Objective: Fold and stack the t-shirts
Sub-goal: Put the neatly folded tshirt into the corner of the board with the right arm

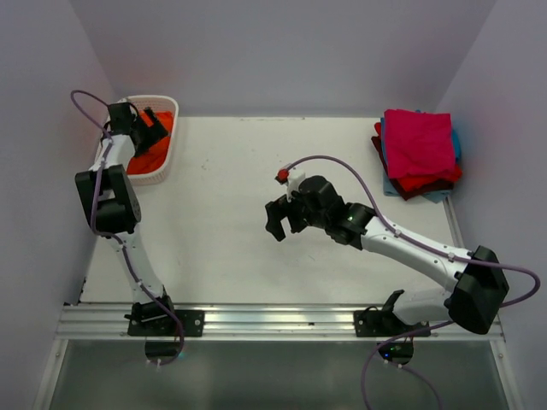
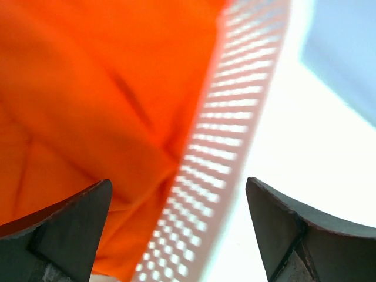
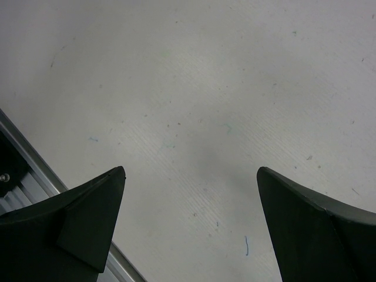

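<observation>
An orange t-shirt (image 1: 152, 143) lies bunched in the white lattice basket (image 1: 168, 157) at the table's far left. My left gripper (image 1: 152, 126) hangs open right over it; in the left wrist view the orange t-shirt (image 2: 100, 106) fills the left side and the basket wall (image 2: 226, 135) runs between the two fingers, nothing gripped. A stack of folded t-shirts (image 1: 418, 152), crimson-pink on top with red, maroon and teal-blue edges below, sits at the far right. My right gripper (image 1: 280, 220) is open over bare table mid-table, empty; the right wrist view shows the tabletop (image 3: 194, 117) and a piece of the rail.
The aluminium rail (image 1: 273, 323) with both arm bases runs along the near edge. Purple walls close the table on the left, back and right. A rail corner (image 3: 23, 176) shows at the left of the right wrist view.
</observation>
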You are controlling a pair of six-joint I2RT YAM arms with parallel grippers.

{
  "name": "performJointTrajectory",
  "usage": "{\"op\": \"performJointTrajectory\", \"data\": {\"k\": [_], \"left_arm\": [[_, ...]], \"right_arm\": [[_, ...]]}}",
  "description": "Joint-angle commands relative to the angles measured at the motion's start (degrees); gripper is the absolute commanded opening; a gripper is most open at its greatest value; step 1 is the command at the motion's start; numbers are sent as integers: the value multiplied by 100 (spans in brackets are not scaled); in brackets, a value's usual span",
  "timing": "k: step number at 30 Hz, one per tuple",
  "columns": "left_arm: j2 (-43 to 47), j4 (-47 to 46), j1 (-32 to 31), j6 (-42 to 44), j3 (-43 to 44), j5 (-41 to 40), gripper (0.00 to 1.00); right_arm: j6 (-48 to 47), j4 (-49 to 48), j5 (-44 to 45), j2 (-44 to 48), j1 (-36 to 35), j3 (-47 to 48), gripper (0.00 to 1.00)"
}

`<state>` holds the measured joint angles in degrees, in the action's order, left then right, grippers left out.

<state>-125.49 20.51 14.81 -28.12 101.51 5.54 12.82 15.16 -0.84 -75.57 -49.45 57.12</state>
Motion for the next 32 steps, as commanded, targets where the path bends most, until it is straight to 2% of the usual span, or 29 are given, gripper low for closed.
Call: {"op": "performJointTrajectory", "data": {"k": [1, 3, 4, 5, 7, 8, 11, 15, 20, 25, 32], "left_arm": [[1051, -1758, -100, 97, -585, 2010, 100], [1762, -2372, -477, -44, -1192, 2397, 100], [2052, -2916, -653, -88, -1848, 2469, 100], [2647, -3235, -1064, -210, -2203, 2539, 100], [3177, -3632, -1479, -299, -2977, 2628, 100], [3632, -3659, -1968, -265, -3180, 2575, 100], [4365, -3432, -2717, -98, -3822, 2286, 100], [4884, -3484, -3273, -150, -4726, 2302, 100], [5210, -3361, -4089, -62, -5360, 2267, 100], [5456, -3510, -4320, -80, -5958, 2136, 100], [5623, -3484, -4320, 87, -5968, 2047, 100]], "right_arm": [[176, -268, 145, 218, -21, -114, 99], [195, -154, 409, 113, -21, 61, 99], [186, 3, 479, 78, -21, 123, 99], [195, 74, 558, 43, -21, 202, 99], [212, 197, 795, 7, -21, 229, 99], [221, 242, 892, 7, -21, 238, 99], [239, 365, 1200, 68, -21, 185, 99], [353, 435, 1569, 148, -21, 133, 99], [493, 497, 1772, 157, -21, 106, 99], [537, 628, 1789, 16, -21, 229, 99], [555, 497, 1631, 16, -21, 273, 99]]}}
